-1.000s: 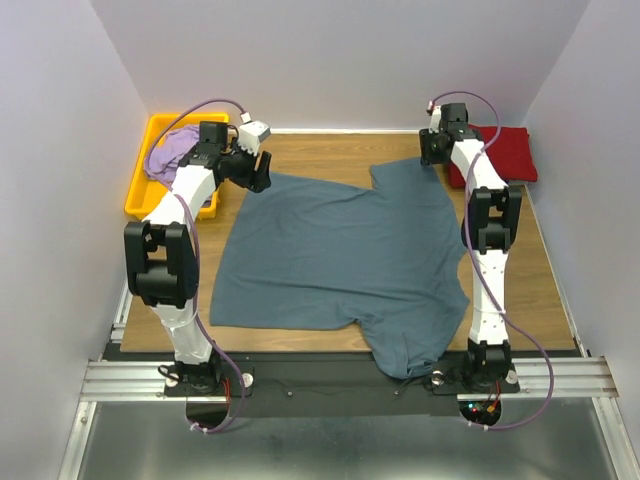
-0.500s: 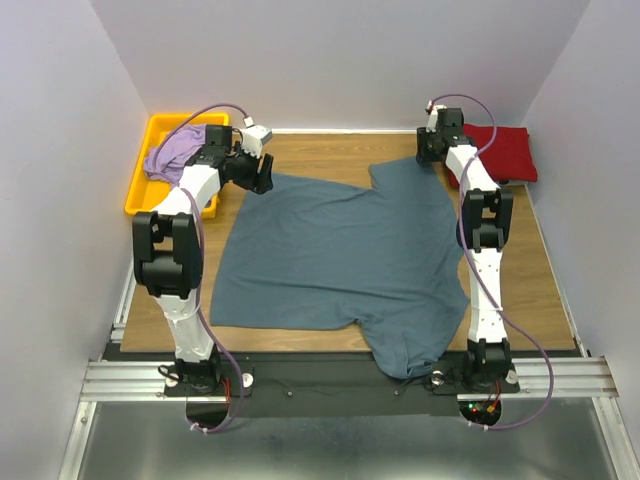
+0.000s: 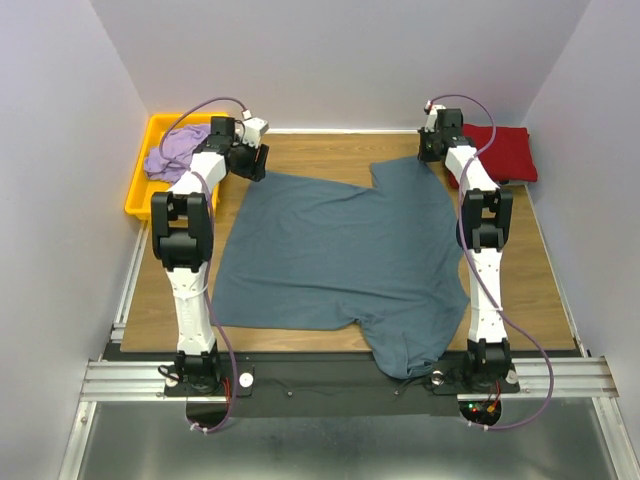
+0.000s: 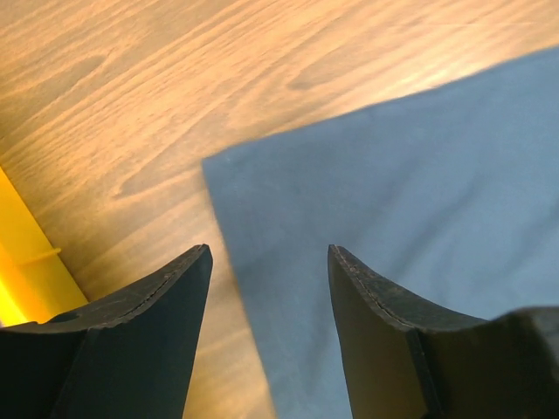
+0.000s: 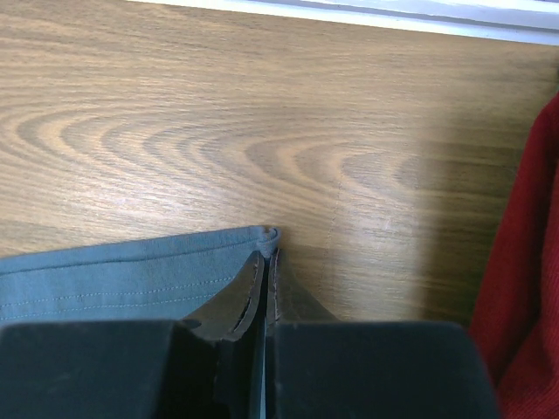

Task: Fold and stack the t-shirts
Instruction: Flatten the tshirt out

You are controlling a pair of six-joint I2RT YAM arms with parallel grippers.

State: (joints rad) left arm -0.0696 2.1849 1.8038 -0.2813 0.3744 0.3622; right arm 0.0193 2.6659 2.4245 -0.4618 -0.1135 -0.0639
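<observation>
- blue-grey t-shirt (image 3: pixel 340 250): plain slate cloth, matte, spread open and mostly flat across the middle of the table (image 3: pixel 310 148), with only soft ripples.
- One flap of it droops over the near table edge, between the two arm bases.
- Its far-left corner is sharp and lies flat on the wood. In the left wrist view that corner sits just ahead of the fingertips, in line with the left one.
- left gripper (image 4: pixel 269 253): fingers spread apart and pinching nothing, with cloth showing under the gap and under the right finger.
- The far-right corner of the shirt has a stitched double-line hem, and its tip curls up slightly right at the other tool's fingertips.
- right gripper (image 5: pixel 266 262): fingers pressed together, nipping that hemmed corner. The cloth runs off to the left of the fingers, with bare wood ahead.
- red t-shirt (image 3: pixel 505 150): dark red and bunched thick, just right of the right gripper by the far-right wall, and apart from the blue-grey one.
- lavender t-shirt (image 3: pixel 175 150): pale purple and crumpled in a heap, left of the left gripper.
- yellow tray (image 3: pixel 140 195): holds the lavender heap, its edge showing low left of the left fingers.
</observation>
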